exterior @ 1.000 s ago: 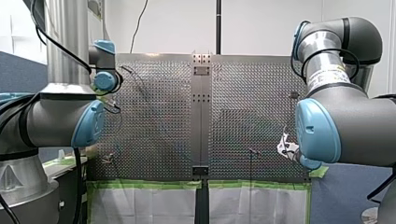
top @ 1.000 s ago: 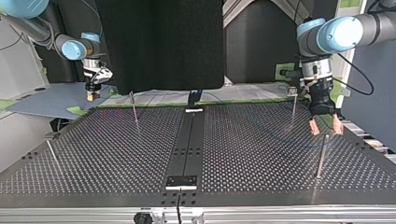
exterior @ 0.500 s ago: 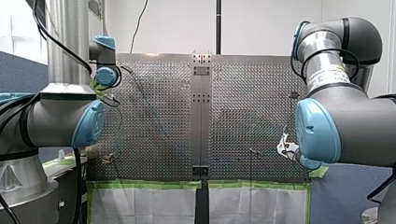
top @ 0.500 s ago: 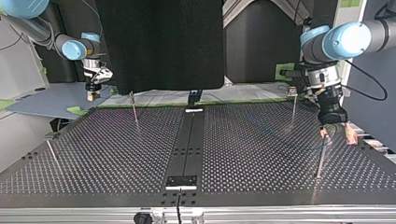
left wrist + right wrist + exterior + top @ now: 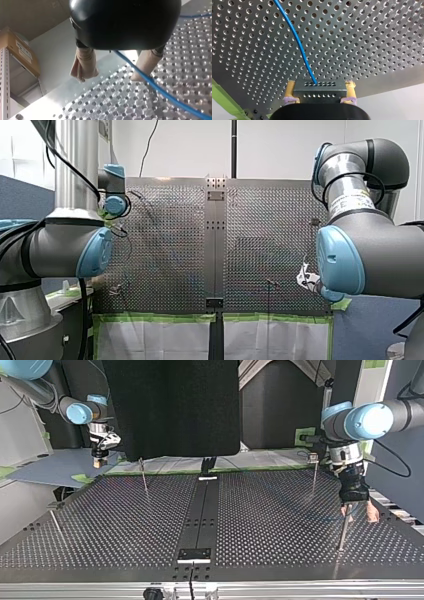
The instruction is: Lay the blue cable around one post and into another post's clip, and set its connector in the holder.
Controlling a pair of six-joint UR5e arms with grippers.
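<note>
At the top view's right, the left gripper (image 5: 359, 513) stands over the cable (image 5: 301, 51), just beside a post (image 5: 342, 536) on the table (image 5: 125, 525). The right gripper (image 5: 100, 462), past the far left corner, holds the connector (image 5: 319, 90).

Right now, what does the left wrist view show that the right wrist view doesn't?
Only the left wrist view: my left arm's fingers, beige and apart, with the blue cable running out between them ungripped, and a cardboard box past the table's edge. Only the right wrist view: my right arm's fingers, yellow-padded, shut on the grey connector where the cable ends, plus green tape. Both: the blue cable over the perforated table.
</note>
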